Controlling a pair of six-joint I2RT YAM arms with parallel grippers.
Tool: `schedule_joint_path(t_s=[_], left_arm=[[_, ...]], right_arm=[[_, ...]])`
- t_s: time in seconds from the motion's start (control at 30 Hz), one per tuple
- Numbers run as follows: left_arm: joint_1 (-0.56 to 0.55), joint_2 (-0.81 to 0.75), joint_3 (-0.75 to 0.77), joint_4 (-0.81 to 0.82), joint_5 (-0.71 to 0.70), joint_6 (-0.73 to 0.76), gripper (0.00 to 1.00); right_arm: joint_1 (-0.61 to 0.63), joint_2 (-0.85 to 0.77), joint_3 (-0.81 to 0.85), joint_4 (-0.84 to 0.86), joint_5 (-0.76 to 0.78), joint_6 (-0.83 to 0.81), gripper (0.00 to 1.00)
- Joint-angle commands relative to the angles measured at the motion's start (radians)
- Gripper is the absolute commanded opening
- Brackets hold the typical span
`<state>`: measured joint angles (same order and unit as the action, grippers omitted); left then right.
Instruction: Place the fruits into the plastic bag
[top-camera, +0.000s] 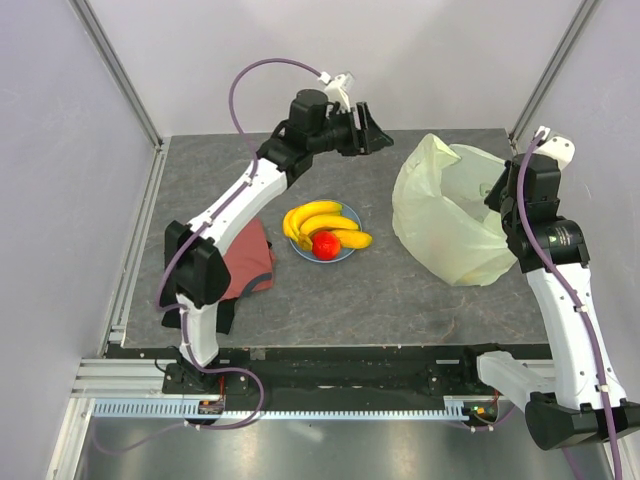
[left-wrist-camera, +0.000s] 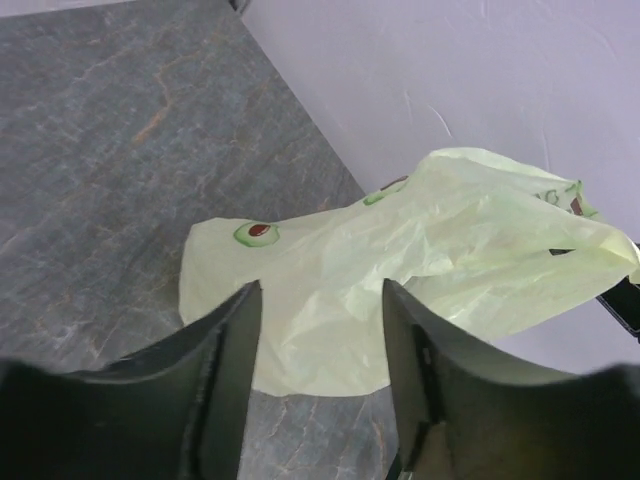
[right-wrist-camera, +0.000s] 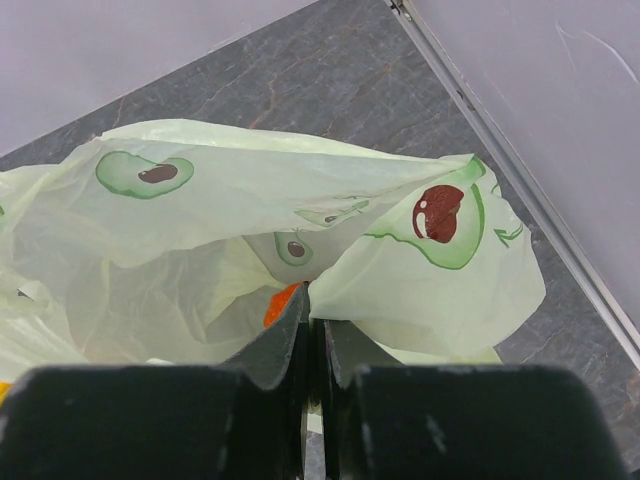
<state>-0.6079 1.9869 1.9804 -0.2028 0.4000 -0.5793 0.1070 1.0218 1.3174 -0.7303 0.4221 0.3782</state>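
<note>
The right tool (right-wrist-camera: 312, 330) is clamped on the bag (top-camera: 440, 210) rim: thin, slippery, floppy film. The left tool (left-wrist-camera: 322, 300) hangs beside the bag, jaws apart, empty. The fruits (top-camera: 325, 232) sit left of the bag, and they look firm and light; I'd grip the bananas (top-camera: 318, 215) mid-bunch.

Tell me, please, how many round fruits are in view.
2: a red fruit on the plate beside the bananas, and an orange fruit peeking inside the bag; others may be hidden in it.

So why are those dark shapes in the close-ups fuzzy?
Left wrist view: left fingers sit too near the lens, blurred; the plastic bag is crisp. Right wrist view: right fingers likewise. Top view: sharp, evenly lit.
</note>
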Motion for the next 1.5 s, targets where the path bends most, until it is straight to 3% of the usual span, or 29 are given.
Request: schedule_joint_path(t_s=[0.0,0.2,0.37,0.53,0.63,0.83,1.03,1.47], left_arm=[[0.053,-0.111,-0.06,-0.043,-0.073,0.012,0.78],[0.076,-0.18,-0.136,-0.253,-0.133,0.117,0.85],[0.094,-0.302,-0.342,-0.335,-0.211,0.173,0.85],[0.128,-0.402,-0.561,-0.351,-0.354,0.185,0.85],[0.151,-0.427,-0.613,-0.349,-0.372,0.238,0.85],[0.2,-0.355,-0.618,-0.362,-0.391,0.303,0.83],[0.243,-0.252,-0.575,-0.351,-0.273,0.334,0.79],[0.257,-0.14,-0.514,-0.351,-0.201,0.377,0.77]], right_arm=[[-0.003,-0.009,0.037,0.012,-0.014,0.028,0.11],[-0.004,-0.008,0.039,0.012,-0.019,0.045,0.11],[-0.003,-0.012,0.014,0.023,-0.028,0.076,0.11],[-0.004,-0.015,-0.009,0.031,-0.036,0.087,0.11],[-0.004,-0.012,-0.014,0.034,-0.043,0.09,0.12],[-0.003,0.001,-0.014,0.045,-0.051,0.088,0.12],[-0.004,0.018,-0.003,0.051,-0.062,0.084,0.12],[-0.003,0.029,-0.012,0.075,-0.049,0.1,0.12]])
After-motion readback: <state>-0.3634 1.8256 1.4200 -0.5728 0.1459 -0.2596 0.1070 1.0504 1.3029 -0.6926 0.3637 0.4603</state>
